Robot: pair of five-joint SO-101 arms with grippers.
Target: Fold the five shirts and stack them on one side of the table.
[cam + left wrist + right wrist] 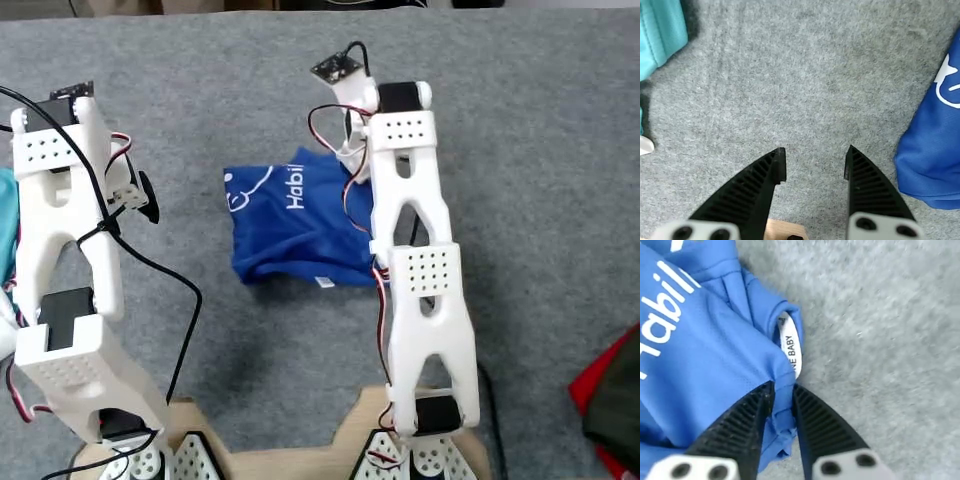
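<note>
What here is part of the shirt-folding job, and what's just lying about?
Part of the job:
blue shirt, pinched by the right jaws
teal shirt at the left edge
red cloth at the right edge, likely another shirt

Just there:
grey mat
black cable
wooden base

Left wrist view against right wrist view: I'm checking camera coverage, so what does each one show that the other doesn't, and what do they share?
Left wrist view's own: a teal garment at the edge, and the left hand open above bare mat. Right wrist view's own: the right hand shut on the blue shirt at its edge, beside its white label. Shared: the blue shirt and the gray mat.
</note>
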